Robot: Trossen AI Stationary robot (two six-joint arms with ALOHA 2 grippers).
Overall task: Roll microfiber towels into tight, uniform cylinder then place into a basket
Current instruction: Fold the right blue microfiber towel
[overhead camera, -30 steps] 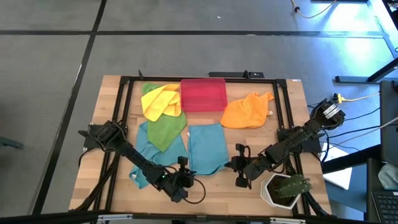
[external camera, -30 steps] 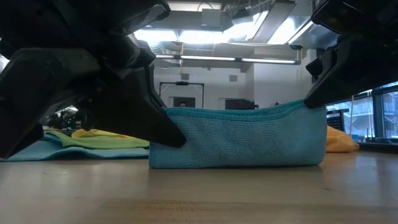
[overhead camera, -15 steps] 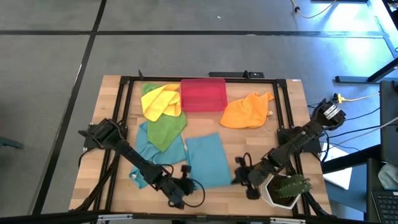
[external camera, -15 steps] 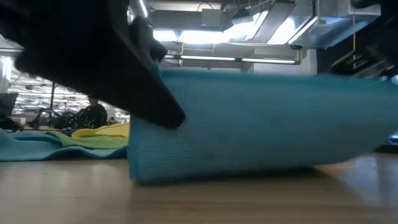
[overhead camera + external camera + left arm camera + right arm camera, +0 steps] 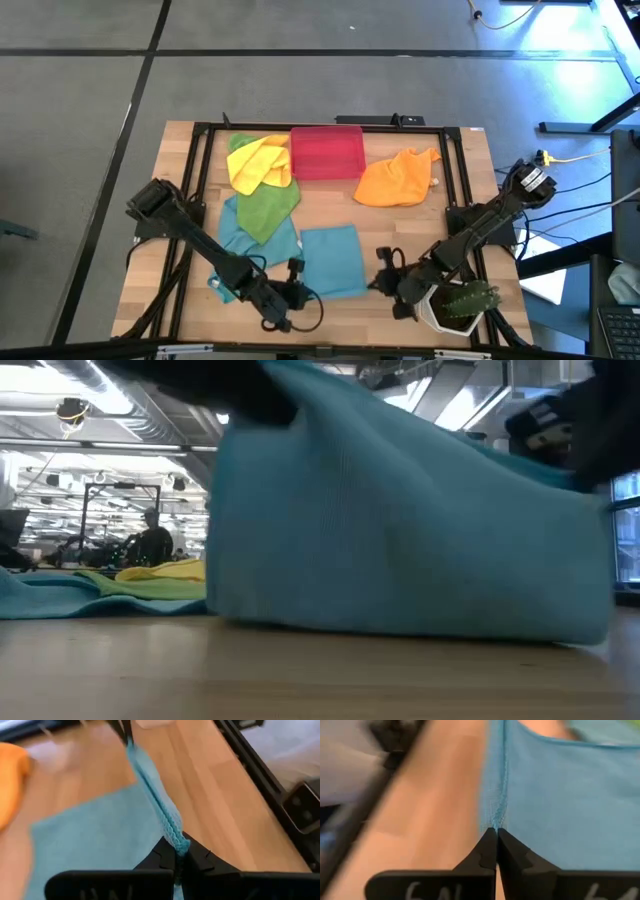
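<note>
Overhead and wrist views of a two-arm towel lift. My left gripper [image 5: 296,291] sits at the near edge of the table, its fingers [image 5: 167,855] pressed together on the hem of a teal-blue towel [image 5: 331,262]; my right gripper [image 5: 385,283] pinches the same hem at the opposite near corner, its fingers [image 5: 485,852] likewise closed on the stitched edge. Between the two grips the hem runs taut, and in the low view the cloth [image 5: 400,530] hangs as a raised sheet whose lower fold rests on the wooden table [image 5: 400,225]. A second teal-blue towel [image 5: 232,240] lies flat to the left, partly under the green towel [image 5: 265,210]. The yellow towel [image 5: 258,164] lies crumpled at the far left, touching the red-pink basket [image 5: 326,151], which stands at the far middle of the table. The orange towel [image 5: 398,179] lies bunched just right of the basket. A white hexagonal plant pot [image 5: 455,305] stands at the near right corner, beside my right arm.
</note>
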